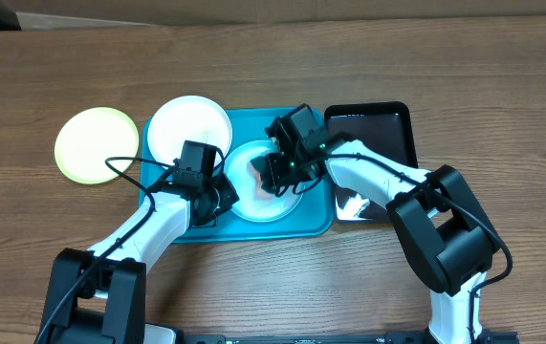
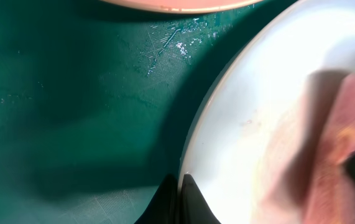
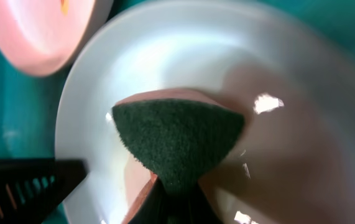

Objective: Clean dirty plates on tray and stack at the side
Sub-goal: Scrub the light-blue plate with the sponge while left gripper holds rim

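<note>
Overhead: I count three round plastic plates, a lime green plate (image 1: 97,144) on the wooden table (image 1: 502,86), and a white plate (image 1: 189,127) and a pale blue plate (image 1: 249,203) on the large turquoise rectangular plastic tray (image 1: 313,216). One glossy black narrow tray (image 1: 387,134) lies beside it.

Left wrist: my left claw (image 2: 178,202) is nearly closed, pinching the blue plate's rim.

Right wrist: my right claw (image 3: 172,202) grips a pink sponge with a dark green scouring face (image 3: 177,137), which is pressed on that plate

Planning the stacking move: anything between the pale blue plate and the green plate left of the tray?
Yes. The white plate lies in the tray partly on that line, and the left claw grips the pale blue plate at its left rim. The right claw presses a sponge on it.
</note>
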`<state>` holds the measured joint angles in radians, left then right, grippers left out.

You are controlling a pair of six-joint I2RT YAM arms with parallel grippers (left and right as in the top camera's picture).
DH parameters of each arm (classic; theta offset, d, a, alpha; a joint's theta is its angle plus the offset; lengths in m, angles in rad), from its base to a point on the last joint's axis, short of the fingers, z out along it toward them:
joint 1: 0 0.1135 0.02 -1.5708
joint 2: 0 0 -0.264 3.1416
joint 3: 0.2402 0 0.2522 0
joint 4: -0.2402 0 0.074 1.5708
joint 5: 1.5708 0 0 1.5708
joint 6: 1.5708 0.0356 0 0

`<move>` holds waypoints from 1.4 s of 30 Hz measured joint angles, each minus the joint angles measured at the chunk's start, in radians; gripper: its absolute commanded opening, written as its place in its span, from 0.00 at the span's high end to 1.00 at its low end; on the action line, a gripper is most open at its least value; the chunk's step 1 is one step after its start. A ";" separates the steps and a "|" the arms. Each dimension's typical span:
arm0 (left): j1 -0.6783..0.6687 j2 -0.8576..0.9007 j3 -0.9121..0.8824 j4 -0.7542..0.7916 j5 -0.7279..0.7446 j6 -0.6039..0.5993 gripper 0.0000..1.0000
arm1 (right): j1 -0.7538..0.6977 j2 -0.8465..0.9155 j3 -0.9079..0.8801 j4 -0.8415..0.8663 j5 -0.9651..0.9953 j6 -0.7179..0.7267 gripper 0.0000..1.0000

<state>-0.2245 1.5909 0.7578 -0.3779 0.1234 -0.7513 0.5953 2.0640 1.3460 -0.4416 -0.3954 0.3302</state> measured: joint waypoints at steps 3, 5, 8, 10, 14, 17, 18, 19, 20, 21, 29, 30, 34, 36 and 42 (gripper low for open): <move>0.000 0.000 0.000 0.000 0.000 0.000 0.96 | -0.003 0.000 0.050 -0.045 0.068 -0.026 0.96; 0.000 0.000 0.000 0.000 0.000 0.000 0.96 | -0.007 0.005 0.076 -0.068 0.072 -0.042 0.96; 0.000 0.000 0.000 0.000 0.000 0.000 0.96 | -0.015 0.008 0.136 -0.107 0.019 -0.068 0.96; 0.000 0.000 0.000 0.000 0.000 0.000 0.96 | -0.017 0.008 0.168 -0.127 -0.024 -0.076 0.96; 0.000 0.000 0.000 -0.001 0.000 0.000 0.96 | -0.018 0.007 0.214 -0.128 -0.127 -0.086 0.96; 0.000 0.000 0.000 -0.001 0.000 0.000 0.96 | -0.018 0.007 0.217 -0.143 -0.172 -0.089 0.96; 0.000 0.000 0.000 -0.001 0.000 0.000 0.96 | -0.017 0.007 0.217 -0.146 -0.179 -0.089 0.96; 0.000 0.000 0.000 -0.001 0.000 0.000 0.96 | -0.015 0.007 0.216 -0.146 -0.179 -0.089 0.96; 0.000 0.000 0.000 -0.001 0.000 0.000 0.96 | -0.013 0.007 0.216 -0.146 -0.177 -0.089 0.96; 0.000 0.000 0.000 -0.001 0.000 0.000 0.96 | -0.011 0.007 0.216 -0.146 -0.172 -0.089 0.96; 0.000 0.000 0.000 -0.001 0.000 0.000 0.96 | 0.039 0.083 0.215 -0.132 -0.077 -0.092 0.96; 0.000 0.000 0.000 -0.001 0.000 0.000 0.96 | 0.043 0.100 0.215 -0.132 -0.064 -0.092 0.96; 0.000 0.000 0.000 -0.001 0.000 0.000 0.96 | 0.051 0.135 0.214 -0.135 -0.038 -0.092 0.96; 0.000 0.000 0.000 -0.001 0.000 0.000 0.96 | 0.050 0.135 0.214 -0.140 -0.021 -0.092 0.96; 0.000 0.001 0.000 -0.001 0.000 0.000 0.96 | 0.041 0.135 0.214 -0.164 0.011 -0.093 0.96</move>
<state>-0.2245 1.5917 0.7582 -0.3786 0.1238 -0.7513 0.6365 2.1986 1.5597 -0.6052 -0.3840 0.2371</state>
